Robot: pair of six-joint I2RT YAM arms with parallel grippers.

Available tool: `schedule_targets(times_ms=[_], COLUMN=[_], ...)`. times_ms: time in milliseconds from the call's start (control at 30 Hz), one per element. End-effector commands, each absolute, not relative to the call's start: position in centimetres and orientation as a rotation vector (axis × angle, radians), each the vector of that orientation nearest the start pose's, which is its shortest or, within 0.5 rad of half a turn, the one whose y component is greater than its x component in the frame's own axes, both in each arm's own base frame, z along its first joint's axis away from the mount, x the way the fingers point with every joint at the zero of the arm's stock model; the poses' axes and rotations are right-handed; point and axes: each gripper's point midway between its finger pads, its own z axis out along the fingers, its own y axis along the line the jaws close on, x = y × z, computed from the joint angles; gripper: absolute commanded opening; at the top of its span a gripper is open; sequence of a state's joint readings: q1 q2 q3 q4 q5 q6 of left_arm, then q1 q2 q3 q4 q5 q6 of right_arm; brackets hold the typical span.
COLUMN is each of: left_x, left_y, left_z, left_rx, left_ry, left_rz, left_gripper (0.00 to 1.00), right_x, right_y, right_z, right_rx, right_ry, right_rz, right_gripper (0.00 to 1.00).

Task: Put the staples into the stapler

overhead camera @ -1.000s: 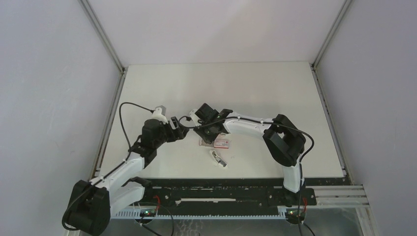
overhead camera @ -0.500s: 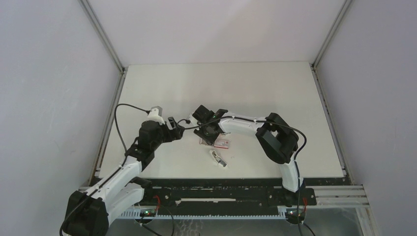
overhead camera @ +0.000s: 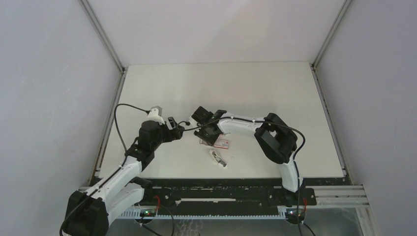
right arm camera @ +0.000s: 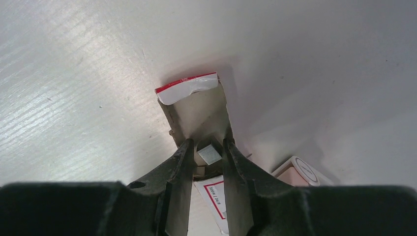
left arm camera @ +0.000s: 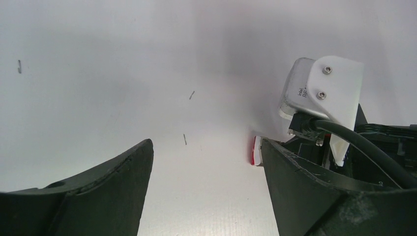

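Note:
The staple box [overhead camera: 219, 143], white card with red print, lies open on the table; its flap [right arm camera: 187, 87] points away in the right wrist view. My right gripper [overhead camera: 208, 133] reaches into the box, its fingers [right arm camera: 183, 164] closed on a silvery staple strip [right arm camera: 208, 154]. The stapler [overhead camera: 219, 161], small, white and dark, lies just in front of the box. My left gripper [overhead camera: 175, 129] is open and empty, low over the table to the left of the box; the box's red edge [left arm camera: 254, 150] shows by its right finger.
Loose single staples [left arm camera: 185, 139] lie on the white table [overhead camera: 275, 93] ahead of the left gripper. A pink and white object [right arm camera: 298, 172] lies beside the box in the right wrist view. The right wrist camera mount [left arm camera: 322, 93] sits close to the left gripper.
The left arm has drawn back a little to the left. The right gripper has lowered slightly and stays at the box.

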State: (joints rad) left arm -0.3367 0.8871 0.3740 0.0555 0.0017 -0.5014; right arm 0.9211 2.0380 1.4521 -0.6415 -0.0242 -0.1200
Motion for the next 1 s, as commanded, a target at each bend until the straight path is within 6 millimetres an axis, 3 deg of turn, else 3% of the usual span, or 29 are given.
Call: schedule_targets(times_ms=[0, 233, 367, 600, 800, 967], left_x=[28.7, 28.7, 28.6, 28.5, 28.3, 28.2], left_y=[-11.3, -11.4, -11.5, -11.4, -11.3, -11.3], left_z=[11.8, 11.9, 11.7, 11.4, 11.2, 11.0], left_rx=[-0.160, -0.152, -0.142, -0.145, -0.133, -0.130], left_ry=[2.015, 2.003, 2.002, 2.003, 2.005, 2.009], left_rz=[-0.496, -0.503, -0.511, -0.502, -0.497, -0.493], left_gripper=[0.85, 0.85, 0.85, 0.85, 0.85, 0.85], right_x=[26.3, 26.3, 26.7, 26.5, 26.2, 26.2], right_y=[34.4, 35.9, 35.9, 35.3, 35.2, 35.2], right_z=[2.4, 5.6, 6.6, 7.0, 6.3, 5.8], right_rx=[-1.404, -1.239, -1.089, -0.827, -0.787, -0.830], right_ry=[2.411, 2.422, 2.486, 2.597, 2.615, 2.594], right_rz=[0.208, 0.354, 0.349, 0.291, 0.246, 0.241], right_gripper=[0.27, 0.33, 0.36, 0.38, 0.38, 0.29])
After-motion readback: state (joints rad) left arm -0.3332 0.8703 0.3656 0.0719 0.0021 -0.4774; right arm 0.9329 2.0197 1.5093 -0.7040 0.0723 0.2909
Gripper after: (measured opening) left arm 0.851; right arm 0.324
